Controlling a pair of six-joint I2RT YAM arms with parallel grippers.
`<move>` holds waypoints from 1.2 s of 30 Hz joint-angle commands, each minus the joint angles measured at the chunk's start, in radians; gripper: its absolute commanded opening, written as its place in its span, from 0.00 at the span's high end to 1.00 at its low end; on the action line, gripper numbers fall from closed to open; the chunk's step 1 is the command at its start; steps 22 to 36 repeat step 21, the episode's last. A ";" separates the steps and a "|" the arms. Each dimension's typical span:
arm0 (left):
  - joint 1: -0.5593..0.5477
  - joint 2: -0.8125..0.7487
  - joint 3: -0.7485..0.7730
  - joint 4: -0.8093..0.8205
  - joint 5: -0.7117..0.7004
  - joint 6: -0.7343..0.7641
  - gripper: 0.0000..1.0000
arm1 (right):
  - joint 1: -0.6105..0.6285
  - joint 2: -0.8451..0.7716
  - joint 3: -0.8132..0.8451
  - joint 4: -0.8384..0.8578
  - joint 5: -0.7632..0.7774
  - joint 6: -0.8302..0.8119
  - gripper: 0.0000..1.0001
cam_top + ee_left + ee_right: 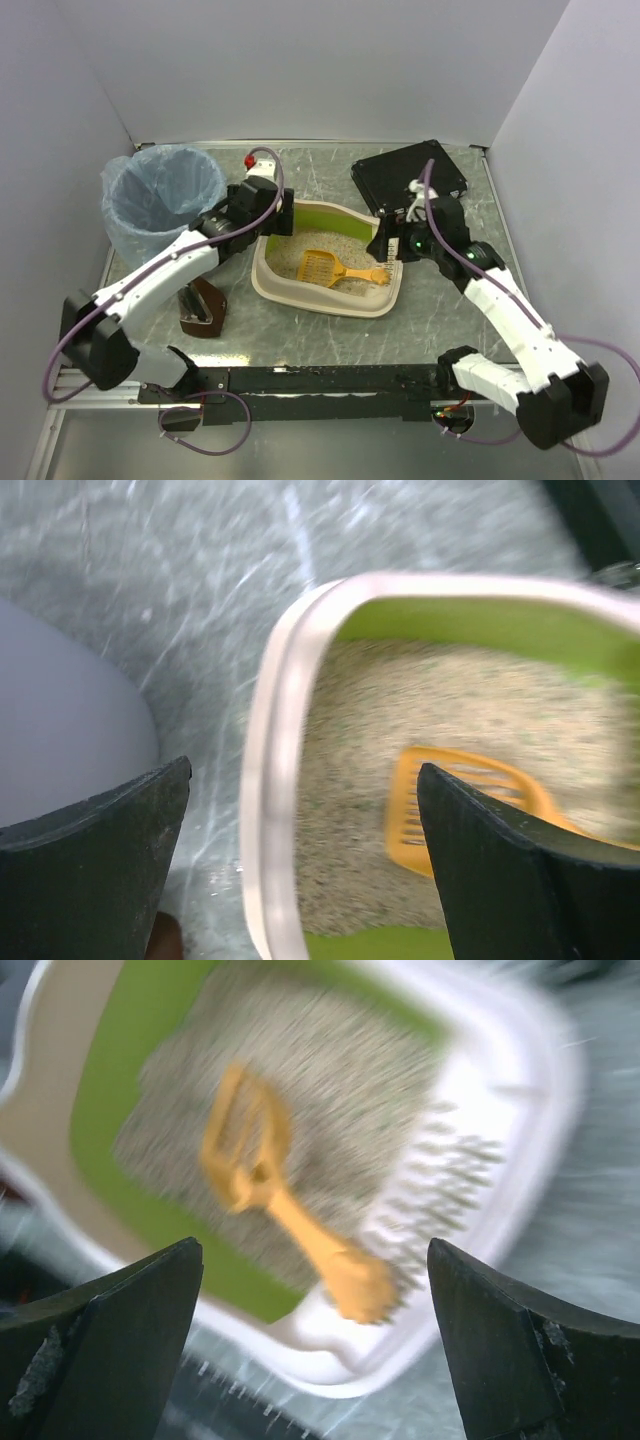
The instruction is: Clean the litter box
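The beige litter box (300, 298) with a lime-green inner wall holds sandy granules and sits mid-table. An orange slotted scoop (330, 268) lies in it, its handle toward the grille end at the right. My left gripper (262, 222) is open and empty, hovering over the box's left rim (275, 780). My right gripper (385, 247) is open and empty above the box's right end, over the scoop handle (350, 1275). Both wrist views are blurred.
A round bin lined with a blue bag (160, 200) stands at the back left. A black case (410, 178) lies at the back right. A dark brown holder (203, 308) sits at the front left. White walls close in the table.
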 commanded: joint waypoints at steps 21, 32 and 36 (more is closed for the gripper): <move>-0.082 -0.611 -0.311 0.085 0.059 -0.212 0.01 | -0.004 -0.367 -0.151 0.178 0.552 0.071 0.00; -0.082 -0.611 -0.311 0.085 0.059 -0.212 0.01 | -0.004 -0.367 -0.151 0.178 0.552 0.071 0.00; -0.082 -0.611 -0.311 0.085 0.059 -0.212 0.01 | -0.004 -0.367 -0.151 0.178 0.552 0.071 0.00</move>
